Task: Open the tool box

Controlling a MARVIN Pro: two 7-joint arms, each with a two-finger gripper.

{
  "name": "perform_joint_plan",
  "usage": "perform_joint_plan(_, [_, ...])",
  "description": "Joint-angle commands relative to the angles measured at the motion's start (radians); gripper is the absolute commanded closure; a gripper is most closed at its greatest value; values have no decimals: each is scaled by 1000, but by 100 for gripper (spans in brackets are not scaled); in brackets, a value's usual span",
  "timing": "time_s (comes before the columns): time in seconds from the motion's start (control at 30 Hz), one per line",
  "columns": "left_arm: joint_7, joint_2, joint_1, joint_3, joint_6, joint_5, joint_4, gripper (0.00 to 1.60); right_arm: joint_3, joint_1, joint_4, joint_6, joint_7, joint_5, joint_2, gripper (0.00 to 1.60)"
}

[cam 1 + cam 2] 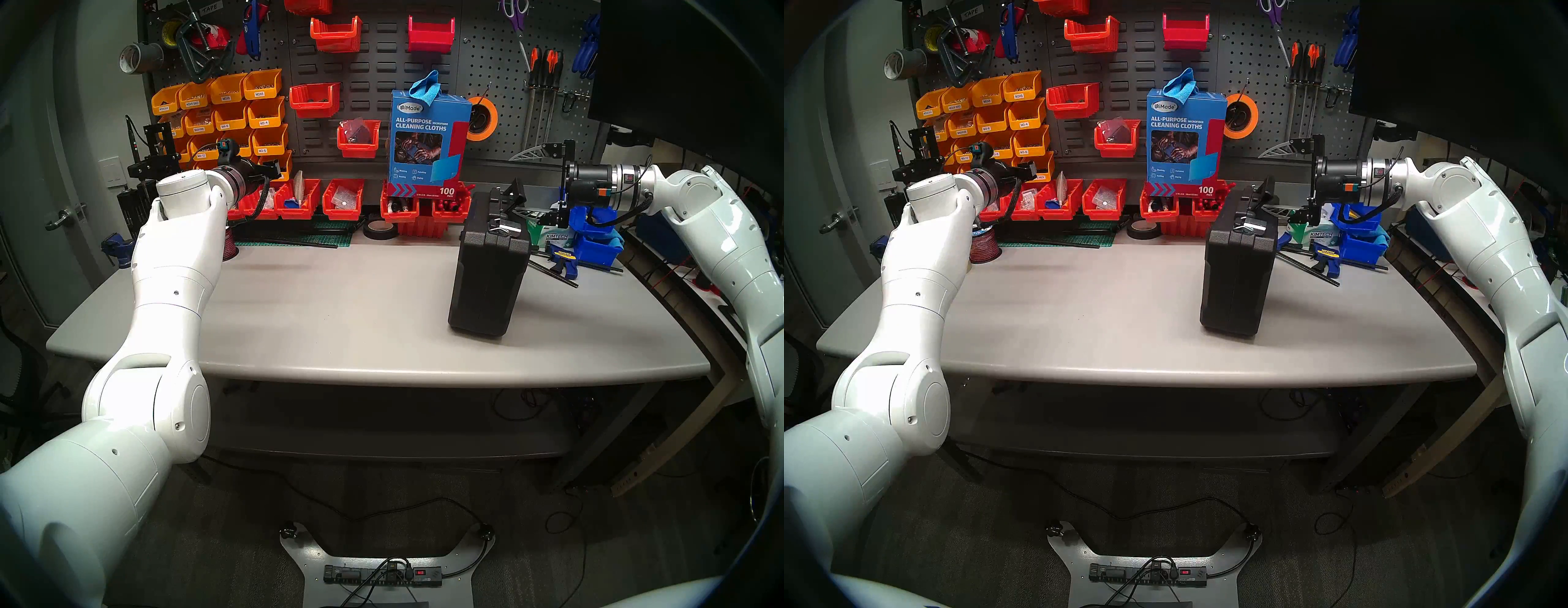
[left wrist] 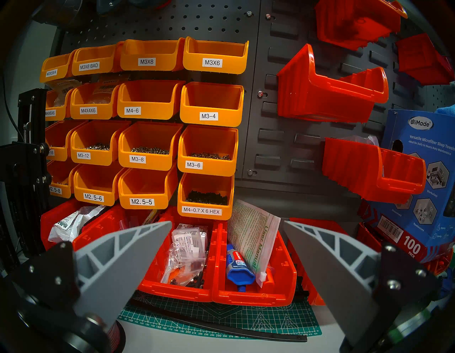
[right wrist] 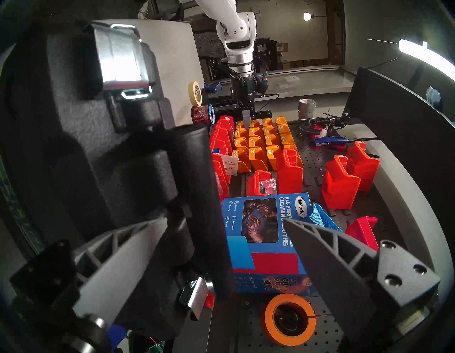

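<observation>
Head views: the case [image 1: 488, 271] stands upright on its narrow end on the right half of the table [image 1: 322, 305], handle [image 1: 511, 193] and latch edge uppermost. It is closed. My right gripper [image 1: 547, 218] hangs level just right of the top edge, apart from it. My left gripper [image 1: 271, 167] is well away at far left, facing the yellow bins [image 1: 231, 116].

Left wrist view: my left fingers [image 2: 128, 258] stand wide with nothing between them. The case is not in view.

Right wrist view: my right fingers [image 3: 118, 258] stand wide. The handle [image 3: 199, 209] runs between them, but neither pad grips it. One silver latch [image 3: 120, 61] sits closed at one end of the top edge; a second latch [image 3: 197, 298] lies at the other end, its state unclear.

Handling, as judged: hard moulded plastic, stiff, textured, not fragile. Standing on end it is likely top-heavy and will tip under a sideways push. Take hold by the handle to steady or lay it flat; lift each latch by its free lip.
</observation>
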Motion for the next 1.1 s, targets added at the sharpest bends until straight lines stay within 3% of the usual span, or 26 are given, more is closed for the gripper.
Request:
perform_joint_plan(0.0, [0,-2,-20,1,-2,-1,-12,0,-10,23,1,2,75,22,5,0])
perform_joint_plan(0.63, [0,-2,-20,1,-2,0,-12,0,-12,-59,12,2,31,114,101,0])
perform_joint_plan(1.07, [0,-2,-20,1,-3,-1,-12,0,65,-212,58,2,-160,113,206,0])
